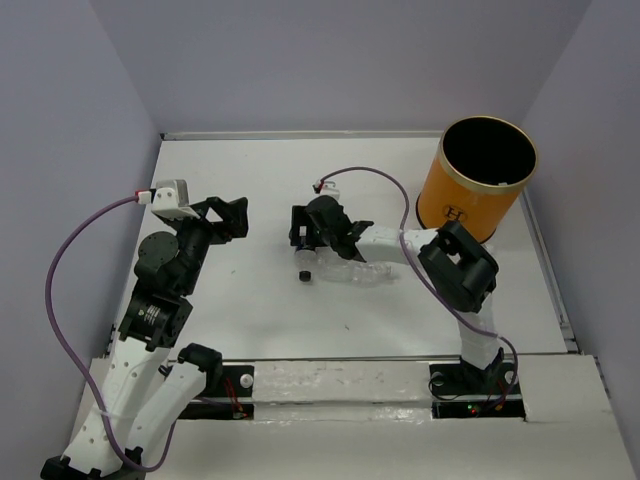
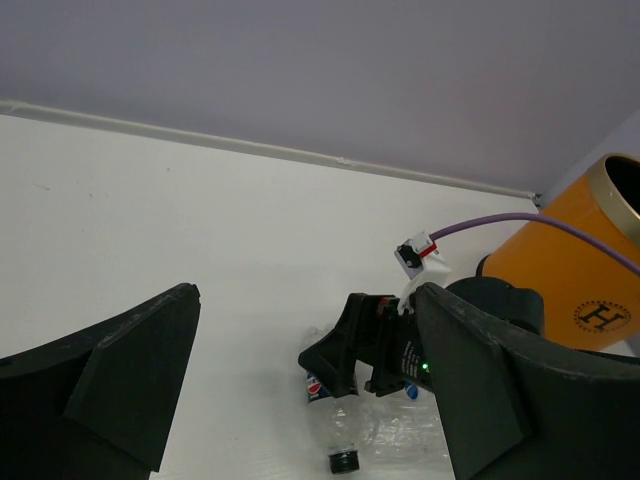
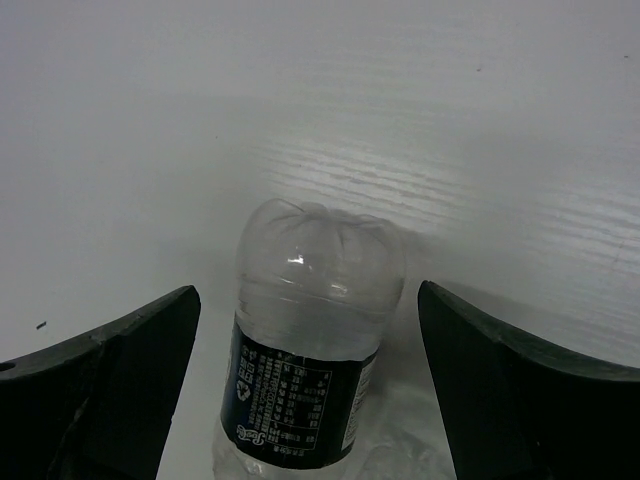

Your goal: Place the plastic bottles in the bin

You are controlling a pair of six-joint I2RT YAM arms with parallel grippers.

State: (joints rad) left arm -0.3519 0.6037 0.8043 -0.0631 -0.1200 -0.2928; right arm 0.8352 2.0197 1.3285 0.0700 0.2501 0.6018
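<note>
A clear plastic bottle (image 3: 308, 345) with a dark label lies on the white table between the fingers of my right gripper (image 3: 308, 292), which is open and straddles it and is starting to close. In the top view its dark cap (image 1: 304, 273) pokes out below the right gripper (image 1: 301, 238). A second, crumpled clear bottle (image 1: 366, 270) lies just to the right under the right arm. The orange bin (image 1: 480, 185) stands at the back right. My left gripper (image 1: 228, 218) is open and empty, left of the bottles. The left wrist view shows the bottle (image 2: 345, 428) and the bin (image 2: 585, 275).
Grey walls enclose the table on the left, back and right. A purple cable (image 1: 365, 172) loops from the right wrist towards the bin. The raised table edge (image 1: 300, 133) runs along the back.
</note>
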